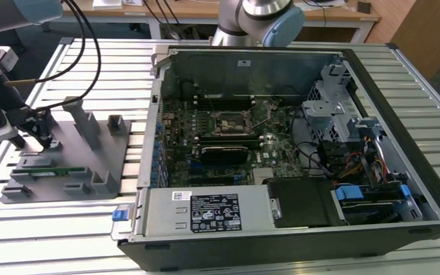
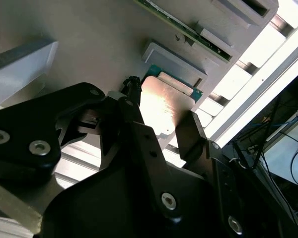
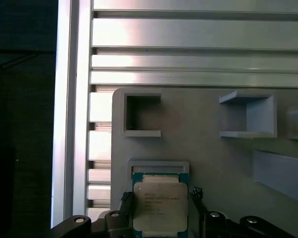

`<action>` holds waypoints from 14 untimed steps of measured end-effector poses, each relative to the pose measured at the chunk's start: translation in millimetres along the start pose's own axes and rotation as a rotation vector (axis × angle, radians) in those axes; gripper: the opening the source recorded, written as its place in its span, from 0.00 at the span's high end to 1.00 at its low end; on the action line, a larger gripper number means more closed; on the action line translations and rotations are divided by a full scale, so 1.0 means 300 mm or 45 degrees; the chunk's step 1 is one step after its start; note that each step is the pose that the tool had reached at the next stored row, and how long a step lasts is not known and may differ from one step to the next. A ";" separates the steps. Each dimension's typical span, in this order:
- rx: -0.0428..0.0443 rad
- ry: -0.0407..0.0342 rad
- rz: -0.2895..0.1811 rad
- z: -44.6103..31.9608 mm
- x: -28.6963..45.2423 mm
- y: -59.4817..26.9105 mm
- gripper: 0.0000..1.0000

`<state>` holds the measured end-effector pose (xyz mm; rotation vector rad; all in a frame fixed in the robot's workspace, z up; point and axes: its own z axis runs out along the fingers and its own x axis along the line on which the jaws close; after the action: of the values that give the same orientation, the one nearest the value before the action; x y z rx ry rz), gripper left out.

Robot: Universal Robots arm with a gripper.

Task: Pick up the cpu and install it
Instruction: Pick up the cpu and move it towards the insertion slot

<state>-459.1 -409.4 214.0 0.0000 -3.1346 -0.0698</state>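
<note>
The cpu [image 3: 160,210], a flat square chip with a silver top on a green rim, is held just above a shallow holder on the grey fixture plate [image 3: 203,148]. My gripper [image 3: 161,198] straddles it, with a black fingertip [image 3: 127,198] against each side edge, so it is shut on the chip. The second wrist view shows the same cpu [image 2: 161,101] between the gripper [image 2: 161,111] fingers. In the exterior view the gripper [image 1: 32,140] stands low over the plate [image 1: 67,166] at the exterior view's left. The black-framed socket [image 1: 231,121] sits on the motherboard inside the open computer case [image 1: 403,189].
A green memory stick [image 1: 48,170] lies in a slot on the fixture plate, near upright grey posts [image 1: 82,120]. Square pockets [image 3: 141,116] stand beyond the cpu. A second arm's base [image 1: 258,20] rises behind the case. Cables hang over the slatted table [image 1: 52,229].
</note>
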 end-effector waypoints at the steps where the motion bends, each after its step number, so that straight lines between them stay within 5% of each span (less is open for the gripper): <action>1: 0.000 -0.0001 0.000 -0.003 0.000 0.000 0.47; 14: 0.000 -0.0001 0.000 -0.040 0.000 0.002 0.47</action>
<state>-459.1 -409.4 226.0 0.0001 -3.1347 -0.0699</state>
